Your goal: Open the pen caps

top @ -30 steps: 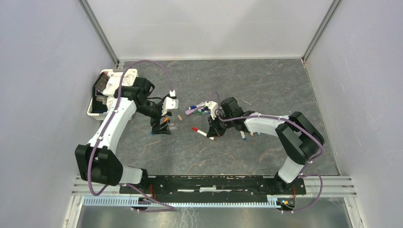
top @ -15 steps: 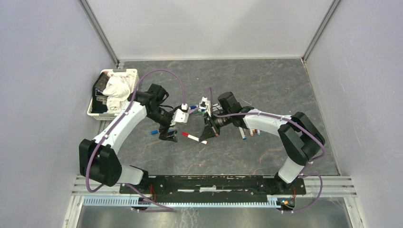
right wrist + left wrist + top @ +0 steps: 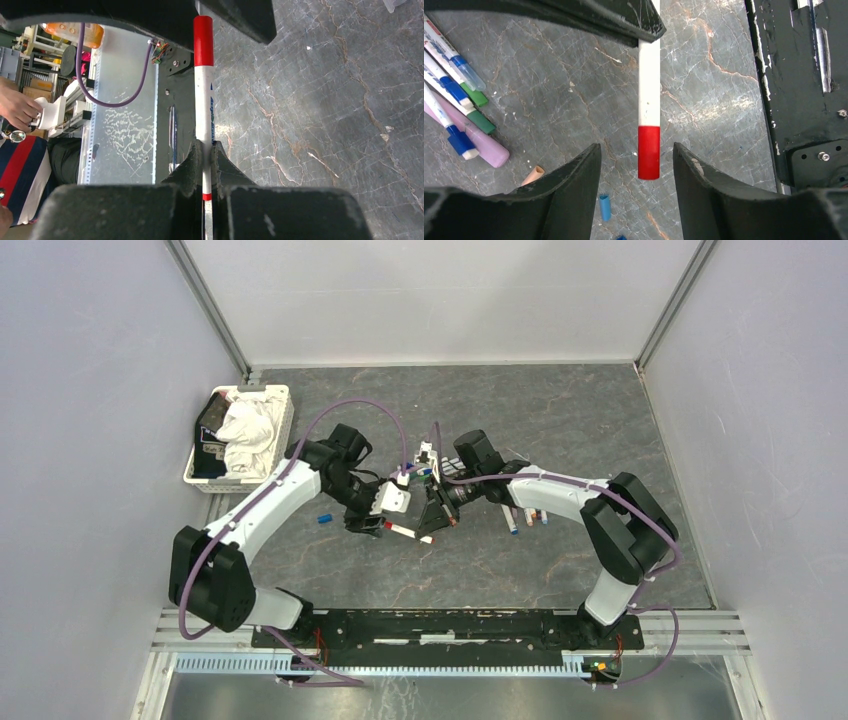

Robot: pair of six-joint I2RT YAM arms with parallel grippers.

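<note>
While the right end effector point(image 3: 206, 150) clamps a slim white marker barrel point(image 3: 204, 100), the stubby red plastic cap point(image 3: 649, 152) on its tip sits between the parted fingers of the left end effector point(image 3: 636, 155), touching neither.

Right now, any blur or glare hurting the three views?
Top external: even light, sharp. Left wrist: red plastic cap on slim white marker crisp; mild sheen on grey marbled tabletop; left hand slightly soft. Right wrist: cap sharp; right hand, clamping the marker, dark.
</note>
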